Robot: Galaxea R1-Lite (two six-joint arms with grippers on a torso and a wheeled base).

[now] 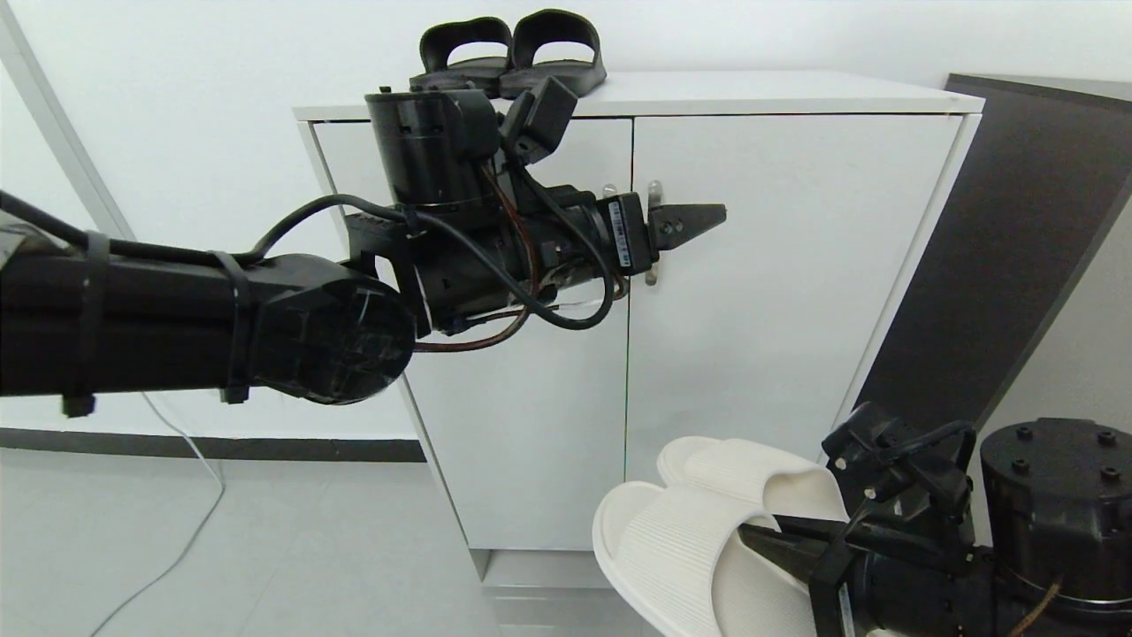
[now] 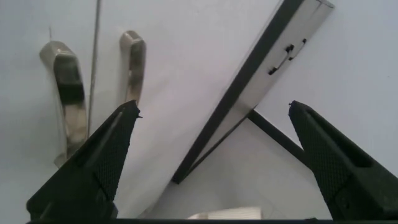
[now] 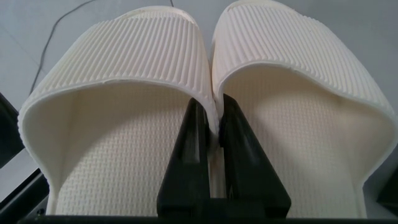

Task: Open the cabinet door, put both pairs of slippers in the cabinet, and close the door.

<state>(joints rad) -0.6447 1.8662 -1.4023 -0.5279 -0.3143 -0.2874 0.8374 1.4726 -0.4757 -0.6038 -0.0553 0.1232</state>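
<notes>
The white cabinet [image 1: 761, 336] stands with both doors closed; its two metal handles [image 1: 653, 232] flank the centre seam. A pair of black slippers [image 1: 513, 53] rests on its top. My left gripper [image 1: 707, 217] is open in front of the right door, just past its handle. In the left wrist view the left gripper [image 2: 211, 112] is spread wide, one fingertip [image 2: 127, 115] right by the right door's handle [image 2: 132, 68]. Low at the right, my right gripper [image 1: 752, 535] is shut on the pair of white slippers [image 1: 699, 522]. Its fingers [image 3: 193, 149] pinch the slippers' [image 3: 118, 143] adjoining inner edges.
A dark panel [image 1: 999, 265] leans against the wall right of the cabinet. A thin cable [image 1: 190, 531] trails over the grey floor at the left. Open floor lies in front of the cabinet.
</notes>
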